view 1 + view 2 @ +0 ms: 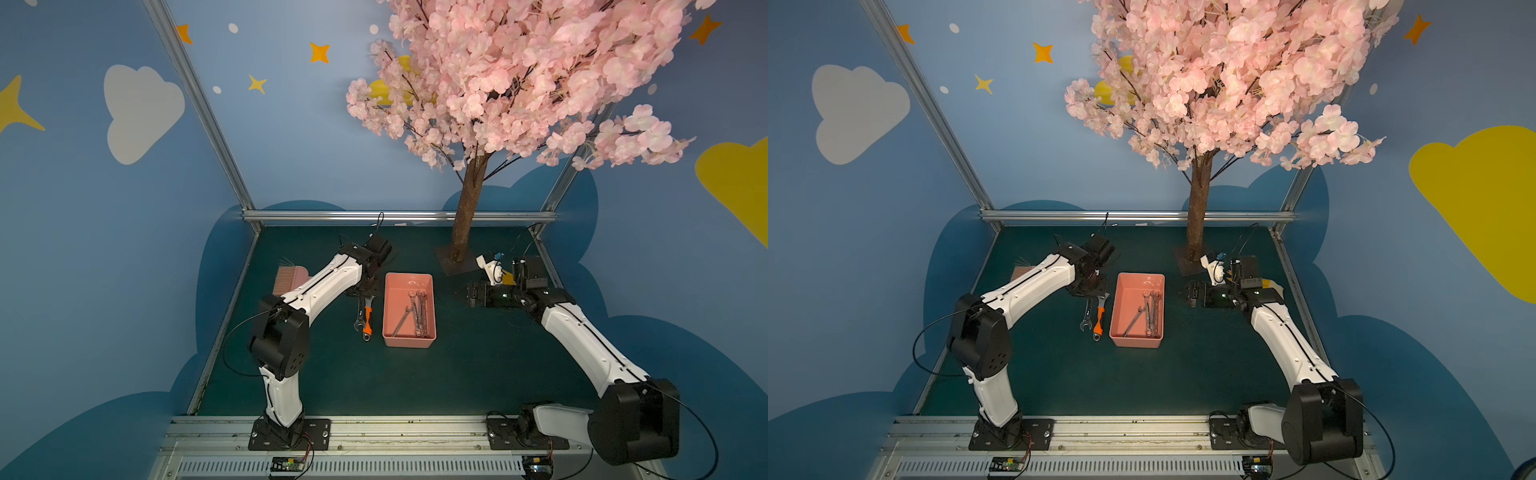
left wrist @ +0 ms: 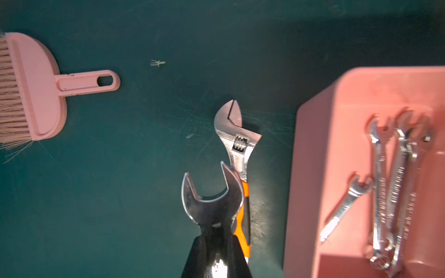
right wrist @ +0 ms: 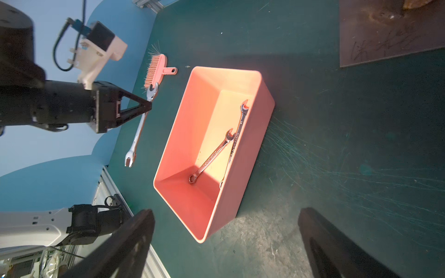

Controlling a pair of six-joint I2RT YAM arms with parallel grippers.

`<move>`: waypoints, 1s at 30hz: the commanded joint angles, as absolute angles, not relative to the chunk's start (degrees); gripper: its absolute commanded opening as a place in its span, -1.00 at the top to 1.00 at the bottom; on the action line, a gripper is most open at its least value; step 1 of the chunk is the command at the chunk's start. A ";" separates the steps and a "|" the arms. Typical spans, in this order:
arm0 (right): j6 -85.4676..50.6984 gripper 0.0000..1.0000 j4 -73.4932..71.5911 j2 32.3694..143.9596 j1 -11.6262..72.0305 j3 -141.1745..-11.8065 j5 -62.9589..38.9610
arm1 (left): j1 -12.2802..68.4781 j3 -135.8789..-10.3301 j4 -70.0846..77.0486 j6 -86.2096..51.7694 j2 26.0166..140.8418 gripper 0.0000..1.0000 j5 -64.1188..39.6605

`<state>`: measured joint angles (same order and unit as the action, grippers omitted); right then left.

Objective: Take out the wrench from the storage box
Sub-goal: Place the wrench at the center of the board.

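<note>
Wrench (image 2: 212,207), the large silver open-ended one, sits pinched in the left gripper (image 2: 216,243), whose black fingers are closed tight on its shank; the forked head juts out just past the fingertips. In both top views it (image 1: 359,318) lies outside the storage box (image 1: 409,343), on the left arm's side of it, running roughly parallel to the box's long wall with the gripper (image 1: 363,293) at its far end. Right beside it, between it and the box, an adjustable wrench with an orange handle (image 2: 237,144) lies on the green mat (image 1: 374,374); in the left wrist view the silver head overlaps that handle (whether the two actually touch, I cannot tell). Nor can I tell whether the held wrench's free end (image 3: 130,161) rests on the mat.

Several smaller wrenches (image 2: 390,187) are bunched inside the box (image 2: 310,168), most along one long wall and one lying slantwise (image 3: 214,156).

On the opposite side of the box, apart from it, the right gripper (image 1: 467,293) hangs with its jaws spread wide and nothing between them; its wrist view looks down into the tub (image 3: 243,168).

A pink hand brush (image 2: 41,86) lies on the mat beyond the left arm, well apart from the held wrench
</note>
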<state>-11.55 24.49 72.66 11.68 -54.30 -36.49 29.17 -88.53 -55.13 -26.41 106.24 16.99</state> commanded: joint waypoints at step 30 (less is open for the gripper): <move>-12.77 -0.97 26.87 76.82 21.96 -63.70 -29.46 | 23.71 -77.29 -36.46 -20.91 113.14 0.16 14.94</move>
